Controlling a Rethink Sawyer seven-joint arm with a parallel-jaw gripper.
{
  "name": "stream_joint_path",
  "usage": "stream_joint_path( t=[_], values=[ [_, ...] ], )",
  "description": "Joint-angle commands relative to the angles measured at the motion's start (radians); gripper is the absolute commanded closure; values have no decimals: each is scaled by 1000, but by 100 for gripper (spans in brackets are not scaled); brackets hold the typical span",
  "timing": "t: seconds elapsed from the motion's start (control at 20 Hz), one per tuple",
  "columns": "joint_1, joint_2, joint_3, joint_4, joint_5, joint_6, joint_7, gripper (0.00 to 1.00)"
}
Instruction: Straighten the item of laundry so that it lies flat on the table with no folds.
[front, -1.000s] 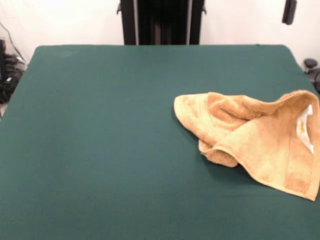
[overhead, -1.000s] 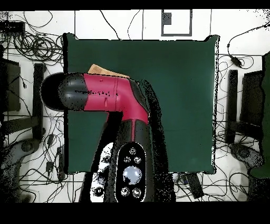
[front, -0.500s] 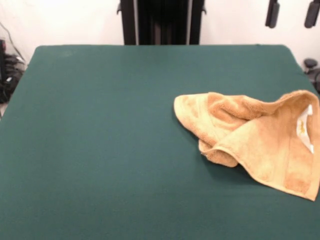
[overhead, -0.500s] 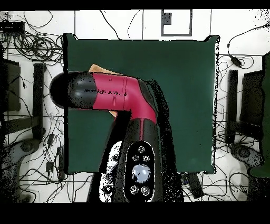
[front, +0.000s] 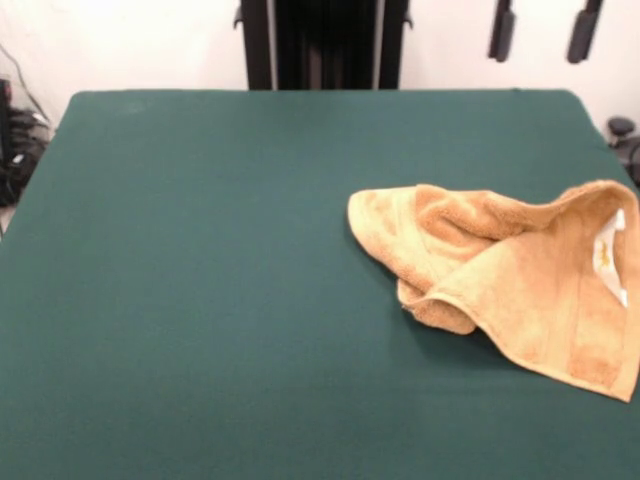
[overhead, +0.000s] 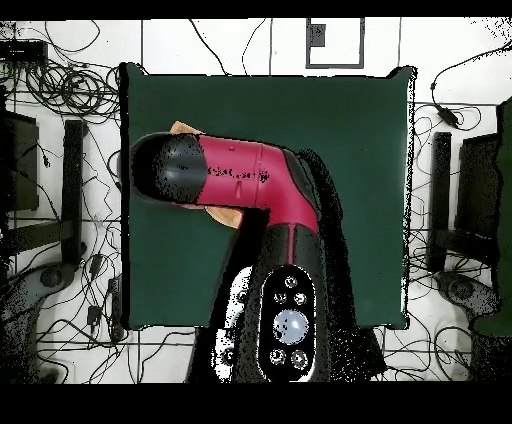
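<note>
Towel (front: 510, 280) crumpled at desk's (front: 200, 300) 3 o'clock, one flap doubled over. Fingers (front: 541, 33) spread, empty, high at 1 o'clock. Best to descend on the folded flap's edge, pinch, drag outward.

Front view faces table (front: 200, 250); overhead looks straight down.

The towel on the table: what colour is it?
Tan-orange towel, with a small white label; the front view shows it best.
</note>
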Motion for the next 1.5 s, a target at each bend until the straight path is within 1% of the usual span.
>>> stream_joint_path(
  t=[0.05, 0.2, 0.35, 0.7, 0.85, 1.2, 1.5],
  values=[
    [-60, 23, 84, 90, -77, 18, -49, 0],
    [-112, 14, 122, 115, -82, 12, -100, 0],
    [-151, 11, 151, 136, -92, -4, -123, 0],
    [-196, 25, 196, 159, -135, -67, -118, 0],
    [-190, 36, 197, 153, -159, -82, -96, 0],
    [-158, 82, 187, 143, -206, -182, 2, 0],
    [-150, 112, 194, 134, -226, -220, 24, 0]
  ],
)
